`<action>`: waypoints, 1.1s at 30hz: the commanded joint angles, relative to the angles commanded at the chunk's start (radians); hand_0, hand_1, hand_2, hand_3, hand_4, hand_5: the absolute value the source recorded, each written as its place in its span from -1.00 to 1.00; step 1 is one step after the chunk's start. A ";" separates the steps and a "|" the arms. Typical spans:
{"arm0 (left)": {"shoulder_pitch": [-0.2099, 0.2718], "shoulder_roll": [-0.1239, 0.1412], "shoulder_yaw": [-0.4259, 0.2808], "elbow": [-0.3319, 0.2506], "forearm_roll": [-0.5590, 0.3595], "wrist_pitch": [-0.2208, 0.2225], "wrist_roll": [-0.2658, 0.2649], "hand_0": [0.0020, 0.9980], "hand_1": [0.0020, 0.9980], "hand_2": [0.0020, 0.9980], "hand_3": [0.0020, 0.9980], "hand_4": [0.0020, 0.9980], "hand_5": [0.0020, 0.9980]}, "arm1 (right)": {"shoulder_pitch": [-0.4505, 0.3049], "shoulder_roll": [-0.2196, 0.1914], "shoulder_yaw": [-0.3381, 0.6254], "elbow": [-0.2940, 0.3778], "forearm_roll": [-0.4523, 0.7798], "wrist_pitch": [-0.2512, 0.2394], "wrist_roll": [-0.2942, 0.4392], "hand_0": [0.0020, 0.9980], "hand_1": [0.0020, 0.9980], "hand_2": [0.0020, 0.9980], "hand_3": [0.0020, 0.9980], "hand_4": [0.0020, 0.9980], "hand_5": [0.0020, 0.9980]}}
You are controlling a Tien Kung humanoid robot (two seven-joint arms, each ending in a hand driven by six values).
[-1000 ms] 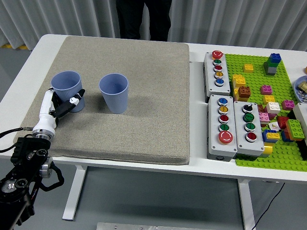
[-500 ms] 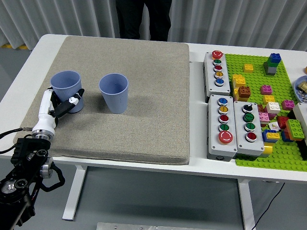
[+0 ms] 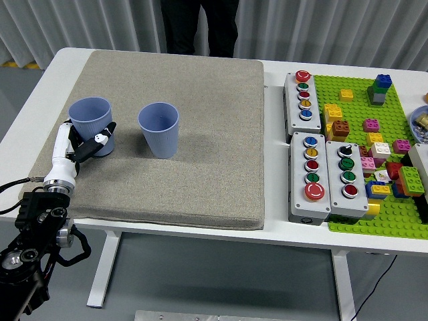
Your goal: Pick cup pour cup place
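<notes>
Left hand (image 3: 79, 146) wraps the lower part of the left blue cup (image 3: 91, 125), white and black fingers (image 3: 100, 138) curled around its base, gripping it. Cup stays upright on the grey mat (image 3: 200, 120), near the mat's left edge. Second blue cup (image 3: 159, 129) stands upright just to the right of it, apart, not touching (both look empty from this angle, insides plain blue). Left arm comes in from the lower left corner, black forearm below the table edge, white wrist section over the mat.

Right hand not visible anywhere.

White table (image 3: 281, 227) carries the mat on its left and middle. To the right of the mat sit three grey button boxes (image 3: 309, 175) with coloured buttons, one at the back, two side by side nearer. Further right, green baseplate (image 3: 401, 214) with scattered coloured bricks on it. Person in dark clothes (image 3: 199, 27) stands at the far side, only legs showing, hands out of frame.
</notes>
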State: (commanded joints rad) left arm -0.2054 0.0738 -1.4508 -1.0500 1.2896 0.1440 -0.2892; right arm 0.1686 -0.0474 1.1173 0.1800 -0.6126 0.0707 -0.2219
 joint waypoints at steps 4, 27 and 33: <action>0.000 -0.001 0.000 0.000 -0.003 0.004 -0.002 0.09 0.19 0.39 0.13 0.47 -0.48 | 0.000 0.000 0.000 0.000 0.000 0.000 0.000 0.36 0.35 0.37 0.29 -0.12 -0.64; 0.010 0.009 -0.007 -0.053 0.024 0.041 -0.009 0.04 0.07 0.13 0.00 0.42 -0.51 | -0.001 0.000 0.000 0.000 -0.002 0.000 -0.001 0.36 0.35 0.37 0.28 -0.13 -0.66; 0.018 0.023 -0.025 -0.078 0.067 0.050 0.002 0.04 0.08 0.15 0.01 0.42 -0.52 | -0.003 0.000 0.000 0.000 -0.002 0.000 -0.001 0.36 0.35 0.36 0.28 -0.13 -0.67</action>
State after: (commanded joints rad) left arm -0.1875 0.0973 -1.4759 -1.1284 1.3567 0.1937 -0.2870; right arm 0.1659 -0.0477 1.1175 0.1800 -0.6148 0.0706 -0.2233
